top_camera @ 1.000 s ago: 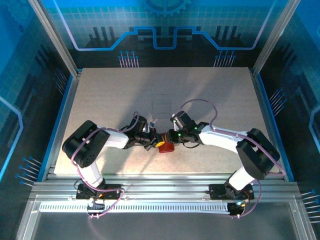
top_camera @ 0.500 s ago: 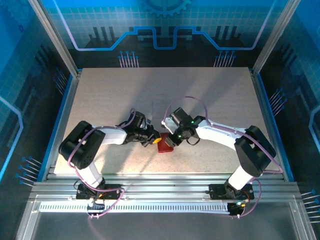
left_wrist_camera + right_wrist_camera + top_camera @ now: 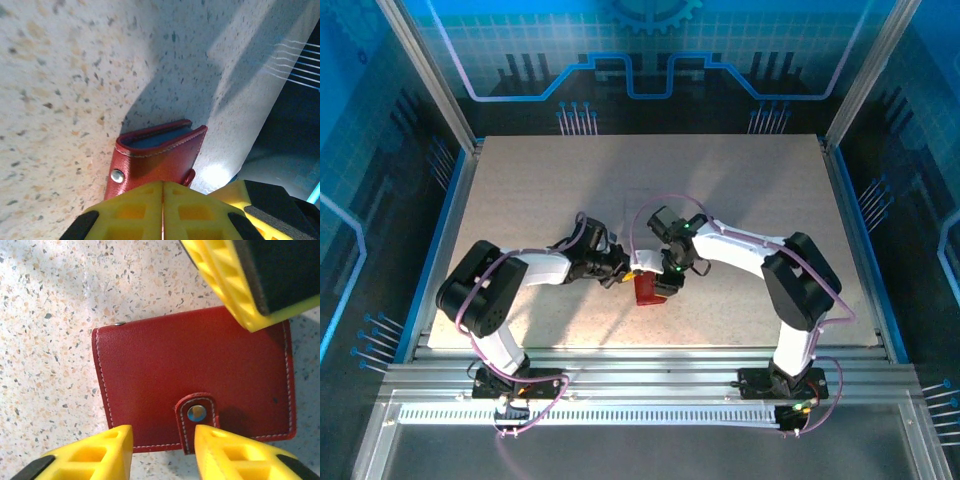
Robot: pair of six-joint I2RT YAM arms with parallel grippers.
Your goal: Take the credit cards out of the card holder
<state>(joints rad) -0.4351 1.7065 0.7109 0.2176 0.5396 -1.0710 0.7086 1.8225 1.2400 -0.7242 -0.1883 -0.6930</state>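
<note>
Strap tab [image 3: 196, 412] between parted right pincer [image 3: 161, 440]; left wrist: card holder [image 3: 160, 155] edge-on, left pincer [image 3: 162, 186] together.

The wallet [image 3: 190, 375] looks like smooth red leather with a soft sheen, edged in pale stitching. Its strap [image 3: 196, 402] carries a shiny metal snap [image 3: 196, 413], and a small metal rivet [image 3: 117, 175] shows on the side. The table [image 3: 50, 305] is speckled, stone-like and matt. The right gripper [image 3: 163, 436] has fingers [image 3: 85, 460] of matt yellow moulded plastic. The left gripper [image 3: 162, 186] is the same, with a dull black backing [image 3: 280, 270]. The arms [image 3: 750, 250] wear glossy white shells. The rails [image 3: 650, 385] are brushed metal.
</note>
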